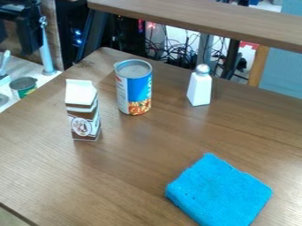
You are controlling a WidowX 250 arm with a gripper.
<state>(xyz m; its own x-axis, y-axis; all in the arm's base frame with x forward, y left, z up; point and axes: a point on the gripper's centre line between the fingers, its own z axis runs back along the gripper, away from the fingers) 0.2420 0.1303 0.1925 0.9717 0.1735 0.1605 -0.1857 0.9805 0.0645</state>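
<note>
Well, fuzzy blue cloth [219,192], can [134,87], carton [83,110], white shaker [200,87]

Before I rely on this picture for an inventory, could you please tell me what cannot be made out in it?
From the camera view:
- Carton: its far side, hidden by its own body; the fine label print is too small.
- Can: its back and its contents, hidden by its wall and top.
- White shaker: its contents, hidden by its opaque walls.
- Blue cloth: its underside, hidden by its upper face.
- Table: its right end, cut off by the picture's edge.
</note>
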